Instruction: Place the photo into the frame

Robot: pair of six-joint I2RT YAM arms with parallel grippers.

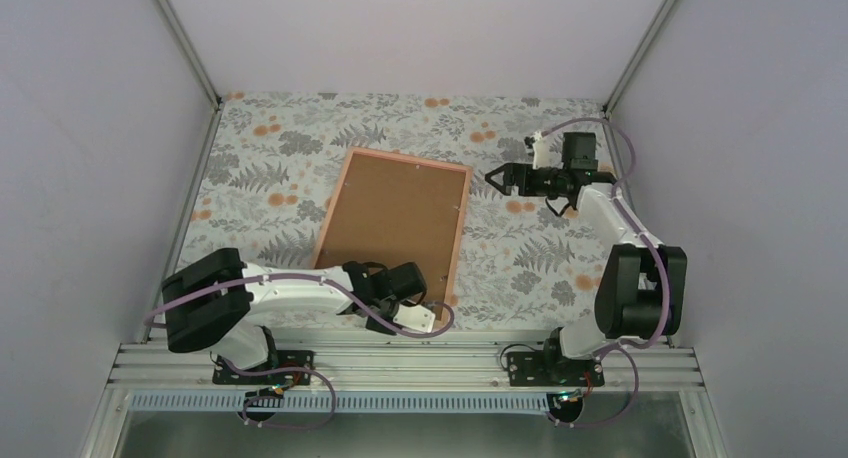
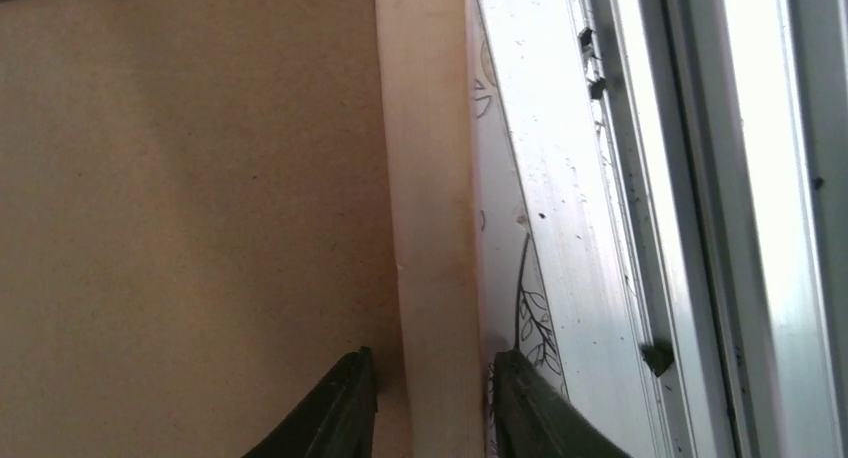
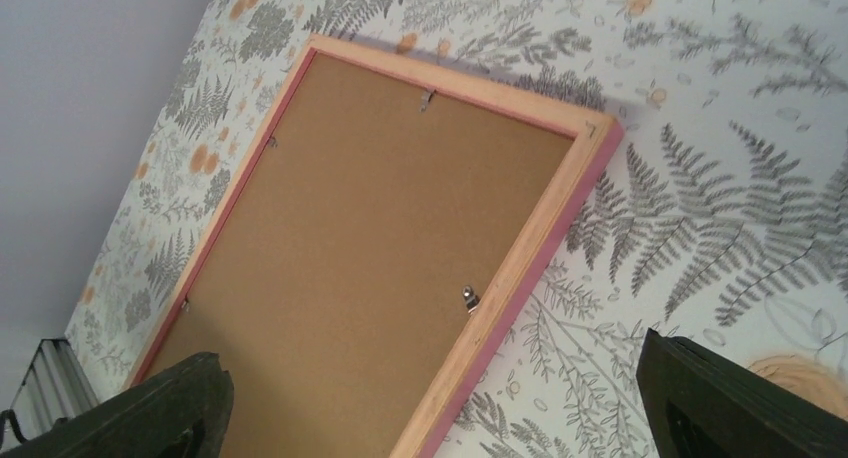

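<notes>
The pink frame (image 1: 459, 233) lies face down on the floral table, with the brown backing board (image 1: 392, 213) inside it. The photo is not in view. My left gripper (image 1: 385, 290) is at the frame's near edge. In the left wrist view its fingers (image 2: 435, 356) stand close on either side of the pale near rail (image 2: 430, 178), with the board (image 2: 190, 208) to the left. My right gripper (image 1: 497, 178) hovers wide open and empty beyond the frame's far right corner. The right wrist view (image 3: 428, 350) looks down on the frame (image 3: 520, 268) and the board (image 3: 370, 248).
Small metal clips (image 3: 470, 298) hold the board in the frame. The table's aluminium front rail (image 2: 570, 228) runs right beside the frame's near edge. Grey walls close off the left, back and right of the floral cloth (image 1: 520, 248).
</notes>
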